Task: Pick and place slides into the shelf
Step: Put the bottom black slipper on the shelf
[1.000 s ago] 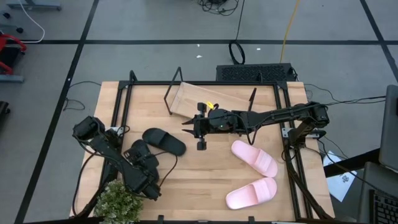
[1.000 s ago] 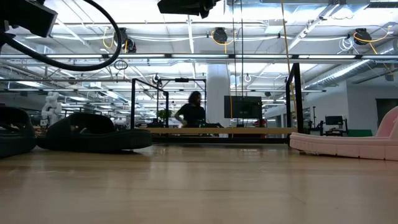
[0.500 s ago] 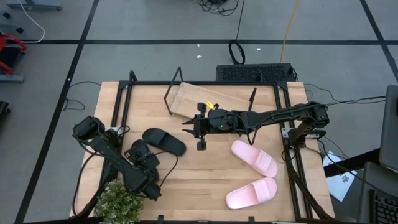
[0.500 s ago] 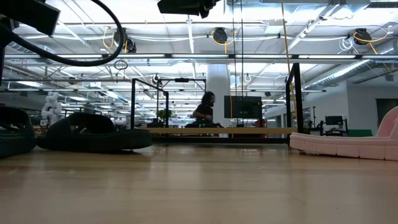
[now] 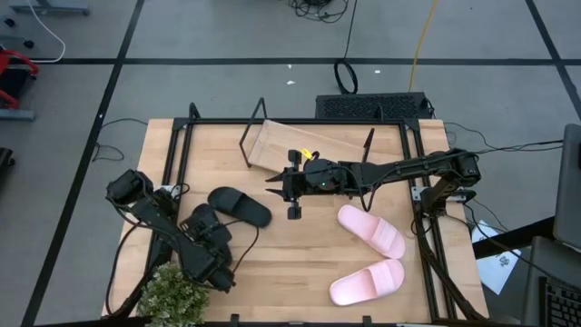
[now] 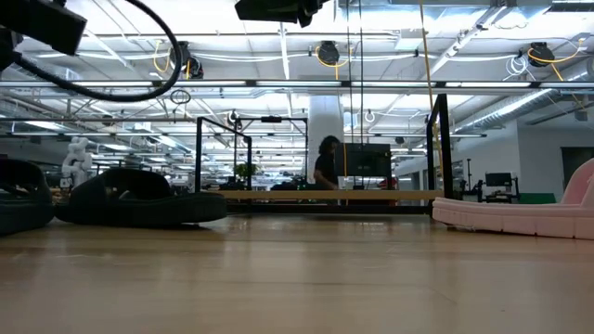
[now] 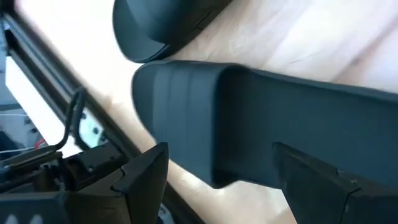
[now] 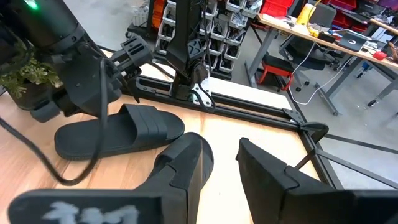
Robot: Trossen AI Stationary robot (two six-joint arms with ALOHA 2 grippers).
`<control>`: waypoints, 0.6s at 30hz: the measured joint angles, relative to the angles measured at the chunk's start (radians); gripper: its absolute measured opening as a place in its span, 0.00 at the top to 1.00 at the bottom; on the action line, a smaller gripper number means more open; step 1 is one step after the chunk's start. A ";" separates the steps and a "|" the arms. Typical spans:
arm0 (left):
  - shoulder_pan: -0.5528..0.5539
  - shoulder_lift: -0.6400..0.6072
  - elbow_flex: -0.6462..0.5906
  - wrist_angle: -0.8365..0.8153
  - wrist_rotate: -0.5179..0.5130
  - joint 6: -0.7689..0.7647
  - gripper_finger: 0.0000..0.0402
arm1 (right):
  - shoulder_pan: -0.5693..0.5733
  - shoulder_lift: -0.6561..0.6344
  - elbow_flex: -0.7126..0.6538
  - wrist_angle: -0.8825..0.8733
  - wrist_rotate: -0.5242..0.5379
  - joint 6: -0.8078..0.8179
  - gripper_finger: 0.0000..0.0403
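Note:
One black slide lies sole-down on the table left of centre. The second black slide lies nearer the left edge, under my left gripper. That gripper is open, with both fingers along one edge of the slide. Both pink slides lie flat on the table's right half. The shelf stands at the far edge on its wire frames. My right gripper hovers open and empty near the shelf's front. My left gripper has its fingers spaced along the second black slide's length, slanting down at it. I cannot tell whether they touch it. The slide lies on the table.
A green plant stands at the near left corner, close to my left arm. Black metal frame rails run along the table's left and right sides. Bare wood lies between the black and pink slides. A person shows far behind in the room.
Both arms and all the slides have kept still. The person far behind the table has walked toward the right.

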 joint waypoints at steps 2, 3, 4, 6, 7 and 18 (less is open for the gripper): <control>0.000 0.001 -0.026 -0.002 0.001 0.000 0.30 | 0.000 0.000 0.000 0.000 0.000 0.000 0.76; 0.000 0.001 -0.039 -0.002 0.005 0.000 0.30 | 0.000 0.000 0.000 0.000 0.000 0.000 0.76; 0.000 0.001 -0.050 -0.003 0.015 0.001 0.30 | 0.000 0.000 0.000 0.000 0.000 0.000 0.76; 0.002 0.001 -0.065 -0.004 0.035 0.001 0.30 | 0.000 0.000 0.000 0.000 0.000 0.000 0.76; 0.004 0.001 -0.068 -0.004 0.038 0.001 0.30 | 0.000 0.000 0.000 0.000 0.000 0.000 0.76; 0.004 0.001 -0.073 -0.001 -0.028 0.002 0.30 | -0.002 0.000 0.000 0.000 0.002 -0.024 0.76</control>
